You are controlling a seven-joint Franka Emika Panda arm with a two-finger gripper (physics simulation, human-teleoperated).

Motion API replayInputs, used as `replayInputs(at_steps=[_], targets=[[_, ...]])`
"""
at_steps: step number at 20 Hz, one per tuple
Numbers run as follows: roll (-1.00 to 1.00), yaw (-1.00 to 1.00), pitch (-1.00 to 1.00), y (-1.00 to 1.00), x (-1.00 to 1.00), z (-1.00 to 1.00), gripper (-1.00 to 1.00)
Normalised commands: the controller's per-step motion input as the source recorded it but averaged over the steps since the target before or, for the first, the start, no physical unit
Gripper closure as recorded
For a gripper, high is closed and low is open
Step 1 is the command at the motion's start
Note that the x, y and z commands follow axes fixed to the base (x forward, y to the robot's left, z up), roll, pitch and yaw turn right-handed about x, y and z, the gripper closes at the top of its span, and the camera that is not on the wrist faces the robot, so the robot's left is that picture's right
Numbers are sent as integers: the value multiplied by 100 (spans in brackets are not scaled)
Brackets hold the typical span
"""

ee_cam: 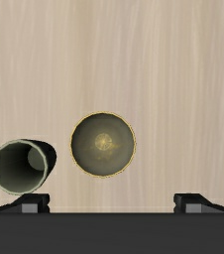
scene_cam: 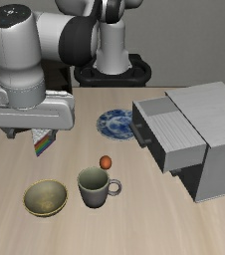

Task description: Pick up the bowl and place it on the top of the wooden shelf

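Hanging above the table (scene_cam: pixel 5 234) with the gripper (ee_cam: pixel 112 203) spread wide and holding nothing. Looks down on the bowl (ee_cam: pixel 103 145), upright on the wood ahead of the fingertips, mug (ee_cam: pixel 23 166) just beside it. Shows the grey shelf (scene_cam: pixel 199 129) well apart from both, at the exterior view's right.

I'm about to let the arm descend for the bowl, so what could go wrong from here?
1. The mug sits close beside the bowl; a finger of the open gripper could knock it on descent.
2. The bowl's rim is thin and rounded, so a pinch may slip.
3. The grey cabinet stands tall; the carried bowl might clip its top edge.
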Motion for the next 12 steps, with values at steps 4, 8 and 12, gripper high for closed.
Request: replayInputs(at_steps=[4,8,12], targets=[[0,0,0,-50,50,0,-100],[0,0,0,0,0,-100,-100],[0,0,0,0,0,-100,-100]])
